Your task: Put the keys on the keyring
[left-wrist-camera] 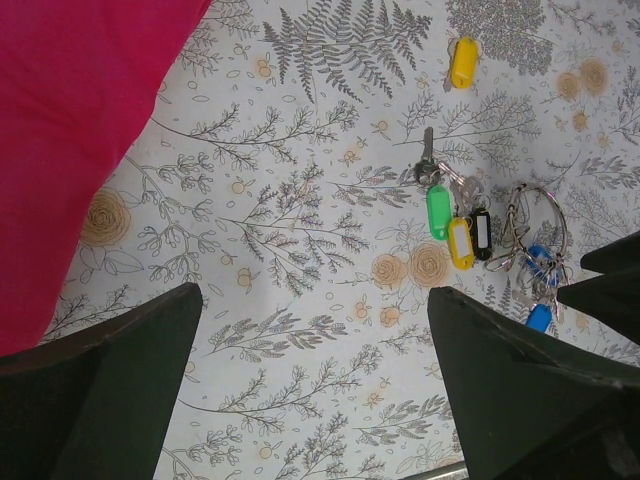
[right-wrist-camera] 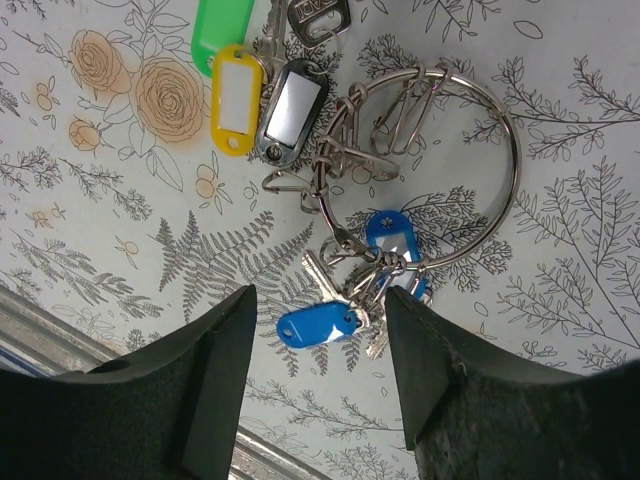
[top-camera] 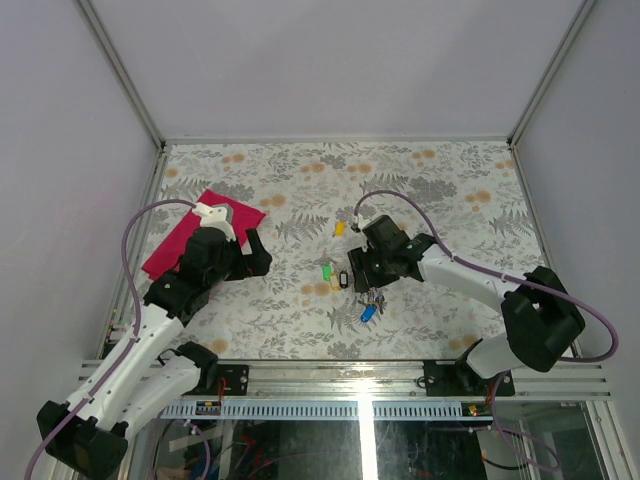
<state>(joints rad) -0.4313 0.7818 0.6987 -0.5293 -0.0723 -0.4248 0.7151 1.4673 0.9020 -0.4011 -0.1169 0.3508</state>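
Floral-print tabletop [top-camera: 440, 190], and the right gripper [right-wrist-camera: 320, 315] hovers with jaws just over half open over the thin silver wire keyring [right-wrist-camera: 514, 165]. The ring lies flat, with blue-tagged silvery keys [right-wrist-camera: 392, 235] already threaded. Just beside it sits the cluster of green-, yellow- and black-tagged keys [right-wrist-camera: 235, 100], and a lone yellow-tagged key [left-wrist-camera: 462, 62] lies well apart. The risk, I'd say: closing on that tangle could pinch tags rather than wire and drag the lot. The left gripper [left-wrist-camera: 312, 300], fingers also apart, holds nothing, near the crimson cloth [left-wrist-camera: 70, 120], which lies well away from the keys.
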